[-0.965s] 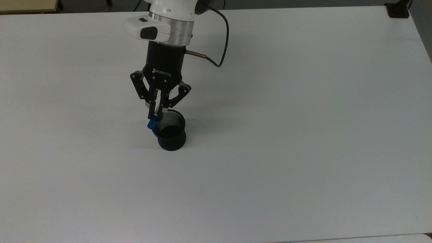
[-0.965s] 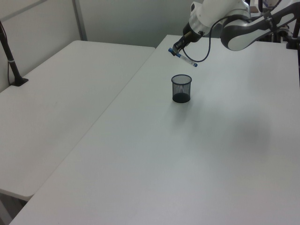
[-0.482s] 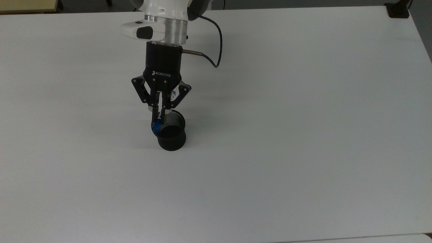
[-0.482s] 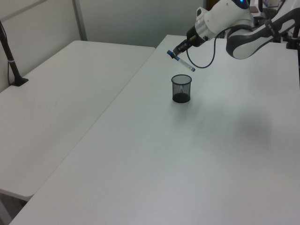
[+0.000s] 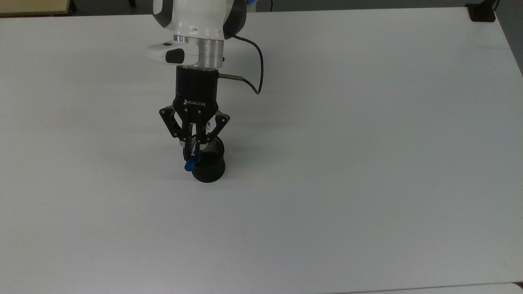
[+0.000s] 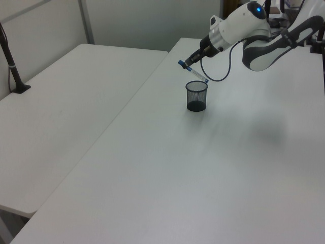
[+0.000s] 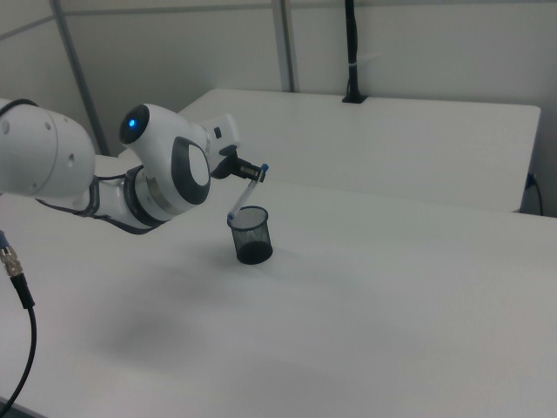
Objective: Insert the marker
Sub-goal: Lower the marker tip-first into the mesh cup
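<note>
You have one marker (image 6: 192, 72), one black mesh cup (image 6: 196, 95) and two white tables (image 5: 367, 163). Your gripper (image 5: 191, 157) is closed on the marker near its blue cap and holds it tilted above the cup, the lower end at the rim. The gripper body reads "ROBOTIQ".

You see: table (image 5: 367, 163) smooth matt white; cup (image 5: 208, 169) black wire mesh; marker (image 6: 192, 72) glossy white plastic, blue cap; gripper (image 5: 191, 154) matt black; arm shell (image 7: 52, 165) glossy white plastic.
</note>
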